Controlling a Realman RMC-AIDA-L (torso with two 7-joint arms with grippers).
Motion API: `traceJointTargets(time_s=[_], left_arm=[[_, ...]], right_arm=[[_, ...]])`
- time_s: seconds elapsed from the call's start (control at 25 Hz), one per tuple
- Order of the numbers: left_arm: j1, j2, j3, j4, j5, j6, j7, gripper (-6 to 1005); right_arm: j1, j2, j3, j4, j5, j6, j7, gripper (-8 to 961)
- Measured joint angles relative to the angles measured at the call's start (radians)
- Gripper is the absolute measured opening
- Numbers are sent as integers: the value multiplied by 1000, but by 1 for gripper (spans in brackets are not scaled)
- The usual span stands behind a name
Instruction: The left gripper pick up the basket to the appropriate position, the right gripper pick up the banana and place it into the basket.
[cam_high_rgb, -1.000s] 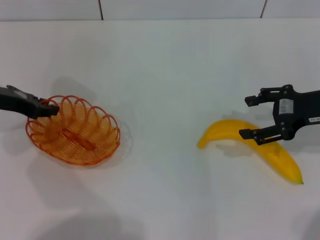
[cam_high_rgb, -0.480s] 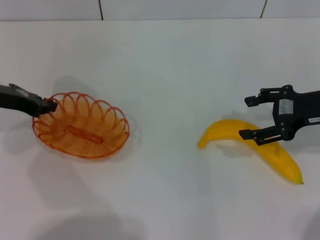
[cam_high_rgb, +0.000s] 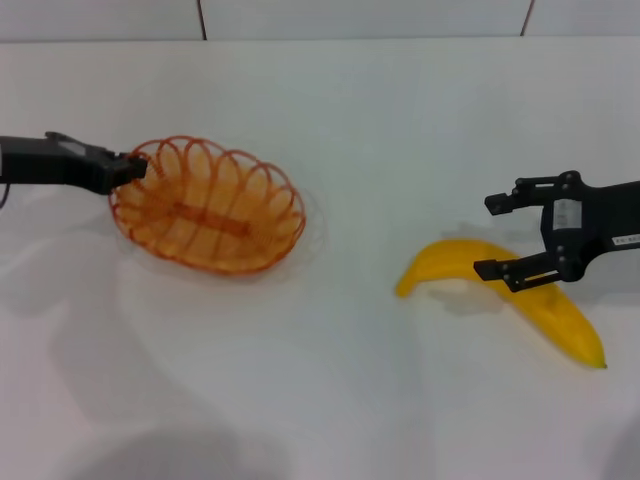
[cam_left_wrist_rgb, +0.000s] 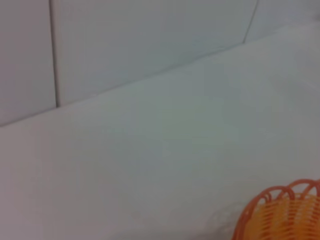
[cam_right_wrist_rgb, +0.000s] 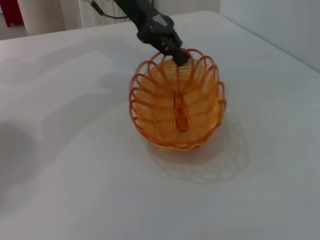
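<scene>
Head view: left gripper (cam_high_rgb: 128, 168) pinches the basket (cam_high_rgb: 208, 205) by its rim, on the side away from the banana (cam_high_rgb: 500, 295). Basket looks tilted, likely lifted off the table (cam_high_rgb: 330, 400); well apart from the banana. Right gripper (cam_high_rgb: 495, 236) hangs over the banana's middle, jaws wide, nothing held. Banana lies flat on the table.

Left wrist view: only a slice of basket rim (cam_left_wrist_rgb: 280, 212), table and wall behind it.

Right wrist view: basket (cam_right_wrist_rgb: 176, 105) empty, left gripper (cam_right_wrist_rgb: 176, 54) clamped on its far rim, shadow beneath suggests it is airborne.

Progress: basket in hand, placing unfinished; banana pick and drop both remain. Nothing lies between banana and basket.
</scene>
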Motion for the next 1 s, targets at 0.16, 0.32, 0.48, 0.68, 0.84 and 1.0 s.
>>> traceJointTargets(time_s=[0.16, 0.32, 0.48, 0.68, 0.84, 1.0], left_arm=[[-5, 0, 0, -49, -53, -46, 21, 80], [-5, -1, -1, -84, -94, -75, 35, 77], [-2, 0, -1, -131, -130, -109, 50, 75], [-8, 1, 1, -180, -137, -145, 69, 75], [-17, 2, 6, -210, -137, -162, 73, 74], [-17, -1, 0, -217, -136, -172, 75, 73]], right_arm=[[15, 0, 0, 16, -16, 0, 0, 882], [28, 0, 4, 35, -33, 0, 0, 882], [29, 0, 4, 37, -36, 0, 0, 881], [36, 0, 1, 39, -36, 0, 0, 881], [41, 0, 0, 48, -36, 0, 0, 881], [43, 0, 0, 50, -36, 0, -1, 881]])
